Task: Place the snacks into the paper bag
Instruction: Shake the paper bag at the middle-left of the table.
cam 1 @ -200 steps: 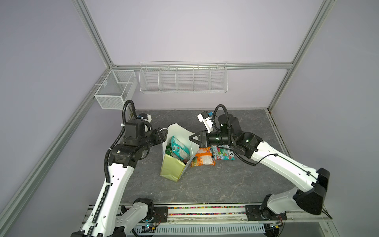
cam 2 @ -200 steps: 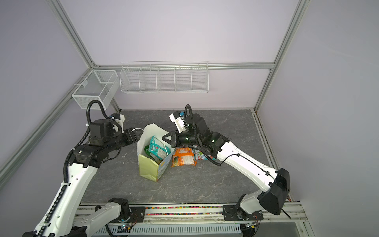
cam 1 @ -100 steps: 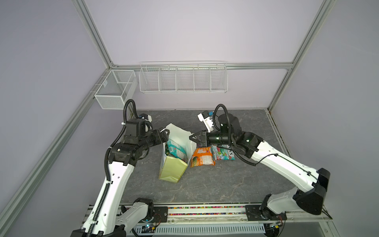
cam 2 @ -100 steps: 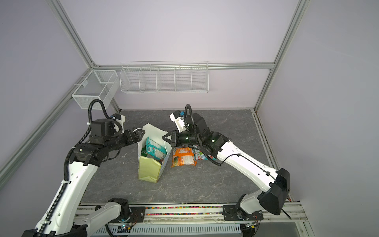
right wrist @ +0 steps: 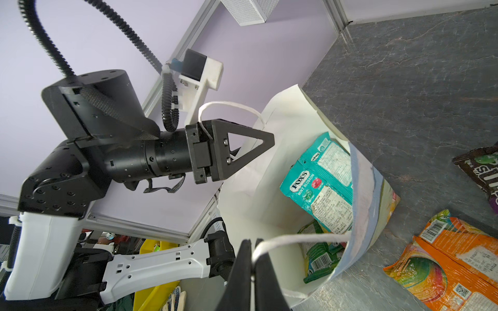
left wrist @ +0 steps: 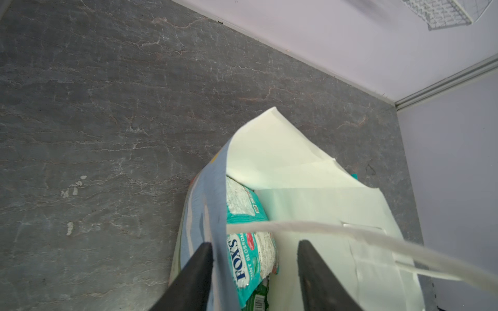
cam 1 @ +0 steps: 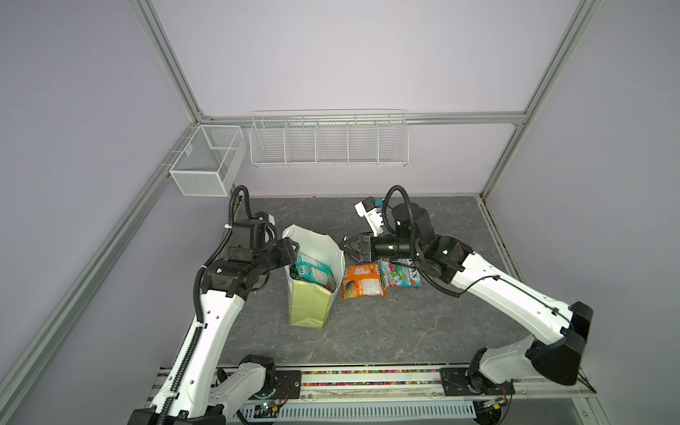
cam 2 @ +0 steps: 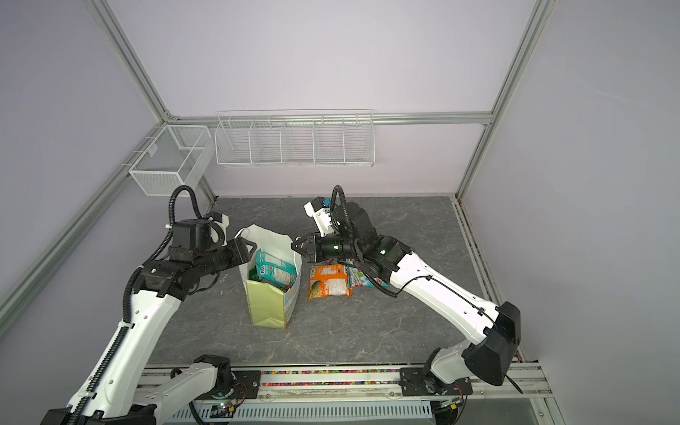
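Pinching one cord handle (right wrist: 296, 238) of the paper bag (cam 1: 309, 305), I am holding my right gripper (right wrist: 252, 250) closed tight on it, and the white cord is running out from between the two black fingers toward the bag's printed wall. The bag is standing upright on the grey table (cam 1: 404, 331) between my two arms, with its mouth open. My left gripper (left wrist: 254, 242) is hovering at the opposite rim, its jaws standing apart and gripping nothing. In the left wrist view one finger (left wrist: 199, 269) is sitting outside the blue printed wall and the other inside, over the white lining. The second cord handle (right wrist: 229, 103) is looping over that gripper.

I am counting five snack packets in view. Two are lying inside the bag: one teal FOX'S mint pouch (right wrist: 320, 185) on top and one green packet (right wrist: 320, 255) beneath it. Three are lying on the table on my right arm's side. One orange pouch (cam 1: 362, 285) is lying just beside the bag, and one teal-red FOX'S pouch (cam 1: 399, 276) is lying right beside that, partly under my right wrist. One brown M&M's pack (right wrist: 482, 169) is showing clearly only in the right wrist view.

Two white wire baskets are hanging on the walls: one small box basket (cam 1: 202, 169) and one long basket (cam 1: 327, 147) split into five compartments.
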### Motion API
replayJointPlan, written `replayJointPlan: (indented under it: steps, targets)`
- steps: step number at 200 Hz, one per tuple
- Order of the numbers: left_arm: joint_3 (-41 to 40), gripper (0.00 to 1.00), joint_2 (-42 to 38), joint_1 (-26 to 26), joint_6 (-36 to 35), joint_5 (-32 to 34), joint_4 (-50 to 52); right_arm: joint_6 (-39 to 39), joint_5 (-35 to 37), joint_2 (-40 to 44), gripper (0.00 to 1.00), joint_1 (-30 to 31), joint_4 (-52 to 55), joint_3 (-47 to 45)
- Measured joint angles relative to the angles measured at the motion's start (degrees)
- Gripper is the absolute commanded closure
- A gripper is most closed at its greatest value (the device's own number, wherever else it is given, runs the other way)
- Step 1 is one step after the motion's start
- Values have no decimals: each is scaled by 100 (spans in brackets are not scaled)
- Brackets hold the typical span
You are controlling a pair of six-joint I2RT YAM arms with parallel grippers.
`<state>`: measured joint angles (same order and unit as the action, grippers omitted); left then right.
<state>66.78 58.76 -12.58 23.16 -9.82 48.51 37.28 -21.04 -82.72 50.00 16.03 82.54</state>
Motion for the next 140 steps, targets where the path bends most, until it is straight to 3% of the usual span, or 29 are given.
replayJointPlan:
  steps: [16, 49, 84, 105, 125, 140]
  targets:
    - [-20, 65, -22, 0, 15, 66, 7, 0, 0, 0, 93, 0, 2, 0]
    - [-55, 90, -48, 0, -20, 155, 76, 0, 0, 0, 93, 0, 0, 0]
    - [-57, 100, -37, 0, -105, 258, 127, -7, 44, 0, 92, 0, 28, 0]
    - [-2, 100, 22, 0, -122, 273, 136, -26, 92, 11, 90, 0, 63, 0]
    - [92, 100, 120, 0, -133, 271, 144, -76, 177, 66, 82, 0, 146, 0]
    - [149, 100, 175, 0, -133, 269, 146, -144, 232, 136, 66, 0, 225, 0]
